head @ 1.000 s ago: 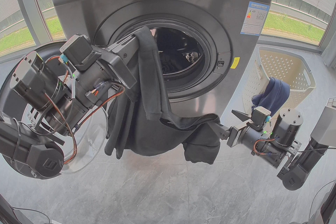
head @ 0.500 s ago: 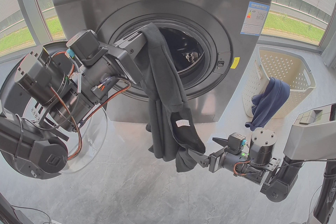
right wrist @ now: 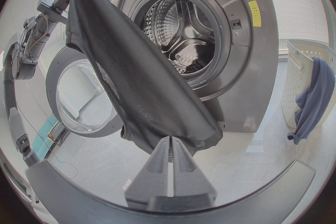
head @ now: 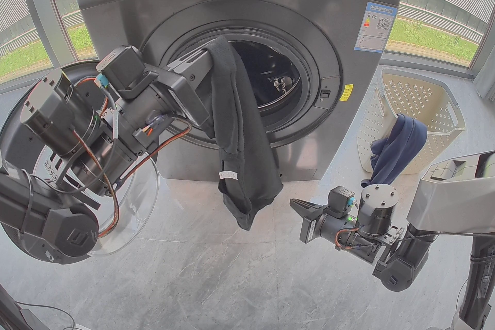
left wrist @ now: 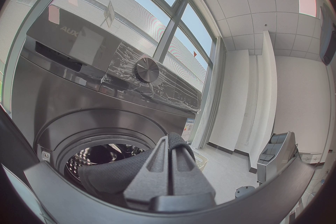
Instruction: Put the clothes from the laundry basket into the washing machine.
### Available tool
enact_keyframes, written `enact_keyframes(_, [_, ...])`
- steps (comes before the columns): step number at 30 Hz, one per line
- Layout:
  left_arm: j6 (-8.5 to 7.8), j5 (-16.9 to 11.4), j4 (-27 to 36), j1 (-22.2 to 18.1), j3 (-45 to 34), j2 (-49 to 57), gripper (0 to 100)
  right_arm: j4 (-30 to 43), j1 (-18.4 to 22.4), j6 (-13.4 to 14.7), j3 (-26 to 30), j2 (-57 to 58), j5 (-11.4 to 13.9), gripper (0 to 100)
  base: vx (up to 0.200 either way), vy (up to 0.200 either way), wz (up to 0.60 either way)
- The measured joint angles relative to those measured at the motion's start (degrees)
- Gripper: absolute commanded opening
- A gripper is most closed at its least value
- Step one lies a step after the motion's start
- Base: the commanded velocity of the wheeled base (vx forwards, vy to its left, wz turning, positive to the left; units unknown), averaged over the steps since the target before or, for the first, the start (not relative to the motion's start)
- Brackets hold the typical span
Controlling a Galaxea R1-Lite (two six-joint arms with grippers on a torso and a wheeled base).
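The left pincer (left wrist: 170,140) grips a dark garment (head: 242,140) that hangs straight down from it, just before the washing machine's (head: 330,37) open drum. The right pincer (right wrist: 170,140), clenched on nothing, sits beside the garment's lower end, apart

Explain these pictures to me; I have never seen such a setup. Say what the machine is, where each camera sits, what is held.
This is a two-armed robot loading a washing machine. The head view looks down from its head at both arms. The other two pictures come from cameras on the wrists, looking along each gripper. The left gripper is shut on a black garment that hangs in front of the open drum. The right gripper is lower, shut and empty. The round door stands open on the robot's left. On the floor at the right stands a laundry basket with a blue garment draped over its rim.
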State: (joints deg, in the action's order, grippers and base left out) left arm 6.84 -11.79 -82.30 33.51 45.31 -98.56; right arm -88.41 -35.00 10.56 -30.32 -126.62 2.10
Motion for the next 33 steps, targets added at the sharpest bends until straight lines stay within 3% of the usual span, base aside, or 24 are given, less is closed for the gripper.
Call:
enact_keyframes(5, [-0.02, 0.00, 0.11, 0.24, 0.24, 0.05, 0, 0.02, 0.13, -0.20, -0.66, 0.02, 0.06, 0, 0.000, 0.000, 0.00])
enact_keyframes(11, [-0.06, -0.04, 0.20, 0.72, 0.39, 0.46, 0, 0.00, -1.10, 0.09, -5.45, -0.24, 0.28, 0, 0.000, 0.000, 0.00])
enact_keyframes(12, [-0.06, -0.06, 0.20, 0.77, 0.41, 0.60, 0, 0.02, -1.60, 0.37, -6.30, -0.26, 0.33, 100, 0.000, 0.000, 0.00])
enact_keyframes(33, [-0.09, -0.15, 0.38, 1.11, 0.02, 2.78, 0, 0.77, -5.00, -1.19, -11.13, -0.67, 2.33, 100, 0.000, 0.000, 0.00])
